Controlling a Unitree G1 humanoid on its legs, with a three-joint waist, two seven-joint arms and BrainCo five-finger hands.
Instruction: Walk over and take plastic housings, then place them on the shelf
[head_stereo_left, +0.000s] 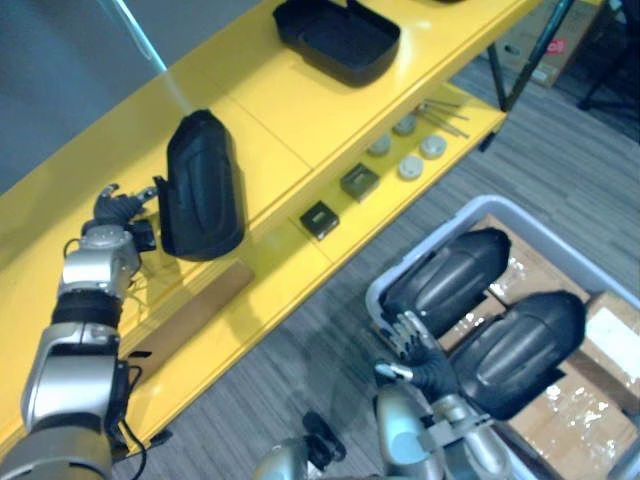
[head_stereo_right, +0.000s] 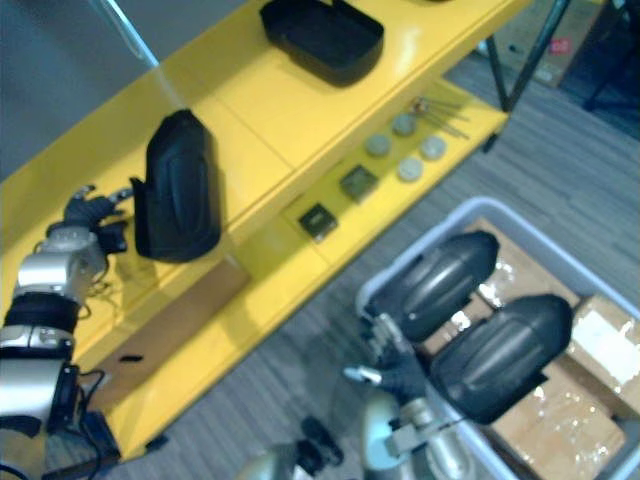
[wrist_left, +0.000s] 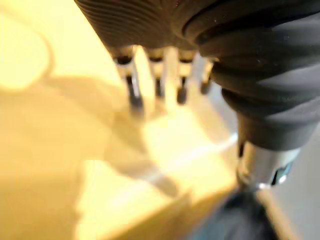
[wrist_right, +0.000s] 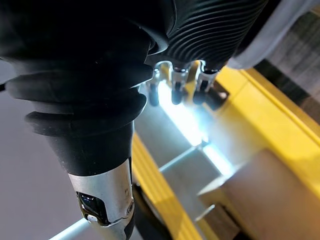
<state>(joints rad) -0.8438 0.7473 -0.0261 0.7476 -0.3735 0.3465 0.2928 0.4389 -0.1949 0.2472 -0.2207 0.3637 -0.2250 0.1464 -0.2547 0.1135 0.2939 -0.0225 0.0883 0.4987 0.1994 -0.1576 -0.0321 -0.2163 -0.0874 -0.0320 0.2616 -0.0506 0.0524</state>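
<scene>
A black ribbed plastic housing (head_stereo_left: 200, 185) lies on the top board of the yellow shelf (head_stereo_left: 300, 110). My left hand (head_stereo_left: 112, 212) is moving just to its left, fingers spread and holding nothing; in the left wrist view its fingers (wrist_left: 132, 90) point straight over bare yellow surface. Two more black housings (head_stereo_left: 450, 275) (head_stereo_left: 520, 345) lie in a grey bin (head_stereo_left: 505, 208) on the floor at the lower right. My right hand (head_stereo_left: 415, 345) hovers at the bin's near corner, open and apart from both housings.
A black tray-like shell (head_stereo_left: 335, 38) sits further along the top board. The lower ledge carries two small black squares (head_stereo_left: 320, 218), round grey discs (head_stereo_left: 410, 165), thin metal rods (head_stereo_left: 445, 115) and a brown cardboard slab (head_stereo_left: 190, 310). Wrapped cardboard boxes (head_stereo_left: 560, 410) lie under the housings in the bin.
</scene>
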